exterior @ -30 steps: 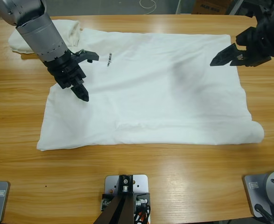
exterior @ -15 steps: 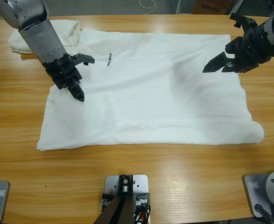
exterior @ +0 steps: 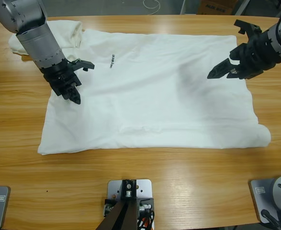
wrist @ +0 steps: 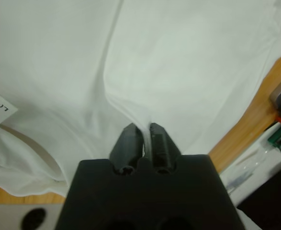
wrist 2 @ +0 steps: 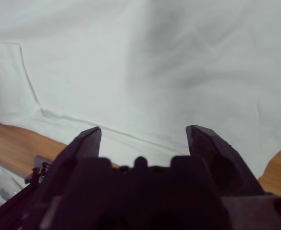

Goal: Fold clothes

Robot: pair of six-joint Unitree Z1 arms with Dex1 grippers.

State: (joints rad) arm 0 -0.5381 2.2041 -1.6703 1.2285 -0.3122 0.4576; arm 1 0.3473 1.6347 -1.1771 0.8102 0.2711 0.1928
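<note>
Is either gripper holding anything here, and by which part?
The left gripper pinches a raised ridge of the spread T-shirt near its collar end. The right gripper is open, holding nothing.

Looks like a robotics lab/test bench, not a home: long light-brown wooden table [exterior: 145,182] w/ two silver-grey robot arms [exterior: 35,33] working over it, a brown cardboard box [exterior: 217,6] & a thin white cable loop [exterior: 151,4] on the floor past the far edge.
</note>
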